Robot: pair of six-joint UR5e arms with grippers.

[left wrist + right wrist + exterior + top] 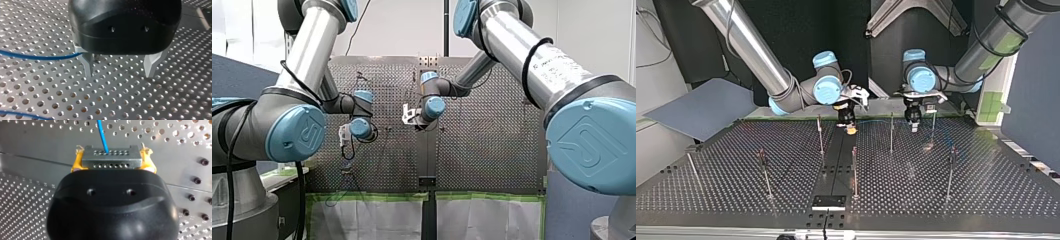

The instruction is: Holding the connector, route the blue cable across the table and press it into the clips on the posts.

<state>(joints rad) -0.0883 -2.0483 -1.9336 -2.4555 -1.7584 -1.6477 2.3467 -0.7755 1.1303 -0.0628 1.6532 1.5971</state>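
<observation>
Near the table's edge on the arms' side, my right gripper [113,158] is clamped by its yellow pads [76,164] on the two short ends of the connector [111,162], a small metal block with rows of holes, held clear of the table [986,190]. The cable [102,135] leaves the connector's face and, in the top view, runs as a faint line along that edge toward my left gripper [119,74]. That gripper hangs low over the holes with its metal fingers [87,63] spread wide and nothing between them. The cable reaches the outer side of one finger, though I cannot tell if it touches. Another stretch lies on the table nearby. The posts [891,132] stand further in toward the middle, and their clips are too small to make out. The cable looks thin, light and limp, so it should sag and follow wherever it is led. The connector is the only stiff part and the right place to grip. Smooth metal may slip if the line goes taut, so pinching the cable just beside a post would help to seat it.
</observation>
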